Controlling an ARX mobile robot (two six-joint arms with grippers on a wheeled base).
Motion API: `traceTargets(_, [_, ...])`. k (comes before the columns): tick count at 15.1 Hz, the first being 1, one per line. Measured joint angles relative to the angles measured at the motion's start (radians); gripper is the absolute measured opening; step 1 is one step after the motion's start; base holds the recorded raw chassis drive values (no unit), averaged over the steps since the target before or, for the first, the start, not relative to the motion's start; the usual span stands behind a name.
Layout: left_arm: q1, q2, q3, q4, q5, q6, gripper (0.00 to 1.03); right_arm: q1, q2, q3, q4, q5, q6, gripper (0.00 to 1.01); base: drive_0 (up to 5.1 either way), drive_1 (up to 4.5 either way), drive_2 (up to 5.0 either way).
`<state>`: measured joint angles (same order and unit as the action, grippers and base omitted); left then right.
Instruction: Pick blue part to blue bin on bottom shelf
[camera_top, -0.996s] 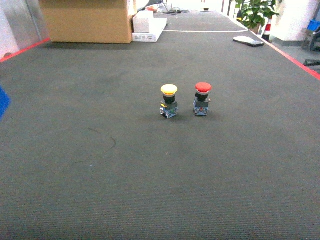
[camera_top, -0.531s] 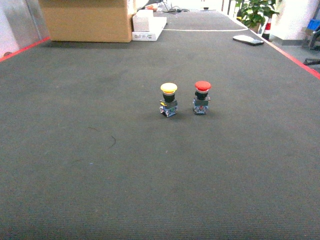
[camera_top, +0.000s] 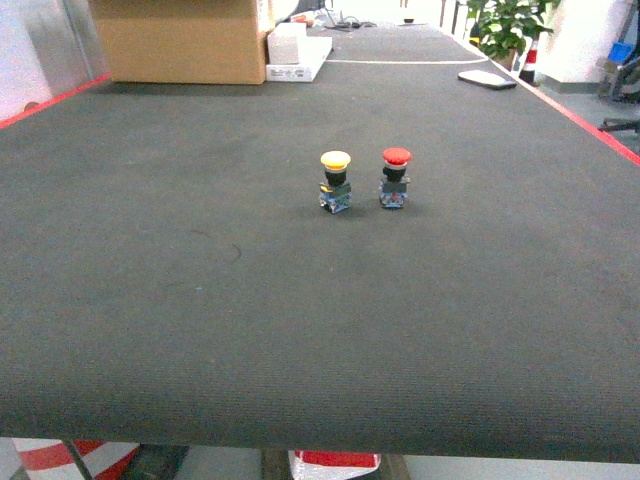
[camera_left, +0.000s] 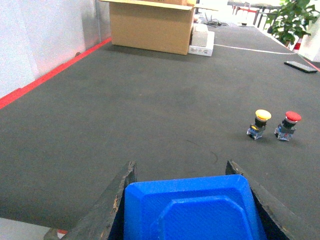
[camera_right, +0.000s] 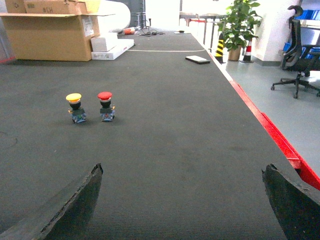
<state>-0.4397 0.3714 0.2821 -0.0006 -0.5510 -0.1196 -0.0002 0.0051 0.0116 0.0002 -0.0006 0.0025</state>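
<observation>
The view has pulled back from the counter (camera_top: 150, 330), so the left end effector (camera_left: 187, 200), clamped on the blue part (camera_left: 192, 210), heads binward; right end effector (camera_right: 185, 200) stays wide apart.

In the head view, the near edge of the dark grey carpeted worktop (camera_top: 200, 330) now shows along the bottom of the frame, with red-and-white striped shapes (camera_top: 335, 462) under it. The yellow-capped push button (camera_top: 336, 181) and the red-capped push button (camera_top: 395, 178) sit higher in the frame and look smaller. The brown cardboard box (camera_top: 185, 40) at upper left lies further right. The blue patch seen earlier at the left edge is gone.
</observation>
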Motion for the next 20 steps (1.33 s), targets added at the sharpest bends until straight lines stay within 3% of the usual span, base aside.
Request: traceTargets(20, [0.000, 0.002, 0.000, 0.001, 0.000, 0.000, 0.44, 0.000, 0.000, 0.000, -0.005, 0.000, 0.000, 0.98, -1.7, -1.66, -1.7])
